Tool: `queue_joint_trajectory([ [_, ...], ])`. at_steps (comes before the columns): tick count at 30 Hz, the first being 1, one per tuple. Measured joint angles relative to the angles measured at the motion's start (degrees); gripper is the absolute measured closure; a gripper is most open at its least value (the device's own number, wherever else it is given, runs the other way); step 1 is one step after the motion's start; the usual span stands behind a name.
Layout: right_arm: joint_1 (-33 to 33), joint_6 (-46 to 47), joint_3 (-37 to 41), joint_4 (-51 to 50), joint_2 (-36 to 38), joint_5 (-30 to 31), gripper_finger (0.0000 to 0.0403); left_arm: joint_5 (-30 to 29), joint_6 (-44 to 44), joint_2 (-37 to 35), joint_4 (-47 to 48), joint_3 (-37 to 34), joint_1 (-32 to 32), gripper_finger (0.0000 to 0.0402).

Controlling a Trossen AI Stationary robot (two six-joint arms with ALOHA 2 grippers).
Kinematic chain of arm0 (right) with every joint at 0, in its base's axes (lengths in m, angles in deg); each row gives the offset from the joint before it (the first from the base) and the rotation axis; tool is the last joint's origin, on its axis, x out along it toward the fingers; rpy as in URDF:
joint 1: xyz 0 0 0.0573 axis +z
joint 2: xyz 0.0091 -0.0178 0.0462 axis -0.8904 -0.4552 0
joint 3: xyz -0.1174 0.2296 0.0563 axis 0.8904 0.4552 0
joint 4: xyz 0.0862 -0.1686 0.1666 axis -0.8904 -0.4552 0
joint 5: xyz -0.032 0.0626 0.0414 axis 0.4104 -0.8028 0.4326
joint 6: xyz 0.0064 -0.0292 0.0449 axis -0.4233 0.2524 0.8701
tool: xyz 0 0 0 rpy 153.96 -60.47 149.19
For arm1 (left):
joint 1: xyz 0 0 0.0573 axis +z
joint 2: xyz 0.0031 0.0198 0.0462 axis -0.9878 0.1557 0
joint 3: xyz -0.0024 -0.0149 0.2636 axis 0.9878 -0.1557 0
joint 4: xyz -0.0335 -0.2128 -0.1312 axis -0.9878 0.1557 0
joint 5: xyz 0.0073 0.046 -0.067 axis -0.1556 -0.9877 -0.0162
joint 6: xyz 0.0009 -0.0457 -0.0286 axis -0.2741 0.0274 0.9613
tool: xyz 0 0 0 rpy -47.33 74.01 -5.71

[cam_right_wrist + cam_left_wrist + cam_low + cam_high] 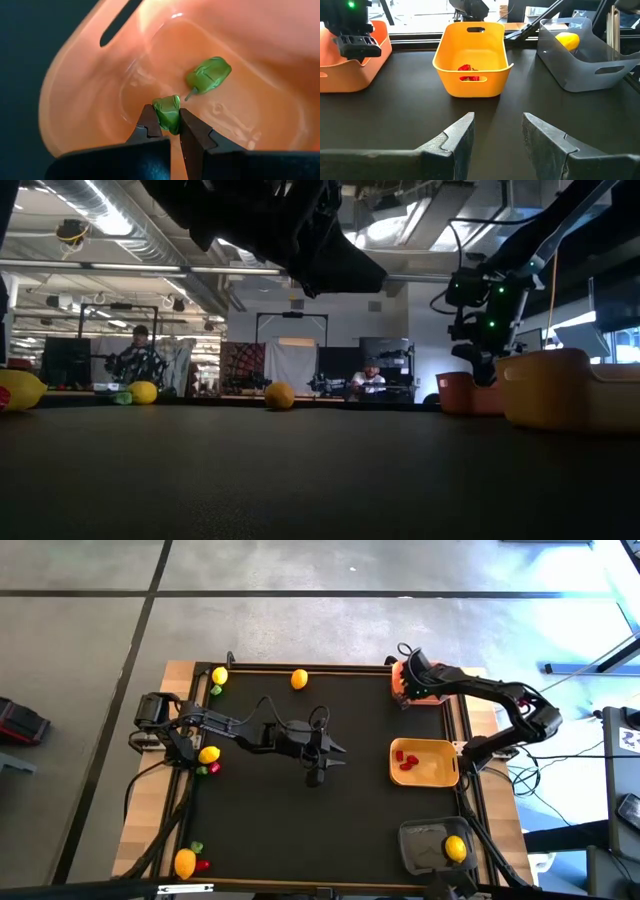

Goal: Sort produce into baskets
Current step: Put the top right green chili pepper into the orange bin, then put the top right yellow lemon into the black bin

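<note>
Right gripper [169, 131] pinches a green piece [167, 112] over the orange basket [90, 100].
The dark table [300, 830] lies open at centre, where the left gripper [497, 132] hovers, fingers spread and empty. Only the right wrist view shows a second green piece [209, 74], lying slantwise on the basket floor. The yellow basket [425, 762] at right holds red pieces [404, 759]; the grey basket [425, 845] at lower right holds a lemon [455, 848].

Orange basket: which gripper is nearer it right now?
Right. The right gripper hangs over the orange basket, holding a green piece; the left gripper is mid-table.
</note>
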Motion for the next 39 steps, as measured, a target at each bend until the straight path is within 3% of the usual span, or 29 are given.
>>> queue_joint_trajectory([
  [8,0.00,-0.06,0.00,0.11,-1.11,0.48,0.0379,0.00,0.00,0.00,-0.02,0.00,0.01,0.0243],
  [21,0.13,-1.97,0.00,-0.06,-0.38,0.50,0.0263,0.00,0.00,0.02,-0.09,0.00,0.01,0.0243],
  [34,0.15,-3.10,0.00,-1.75,10.43,0.27,0.0255,0.00,0.00,0.02,-0.24,0.00,-0.01,0.0243],
  [39,1.03,-3.10,0.00,-0.96,15.54,-4.77,0.0255,0.00,-0.18,0.02,-0.31,0.00,0.01,0.0243],
])
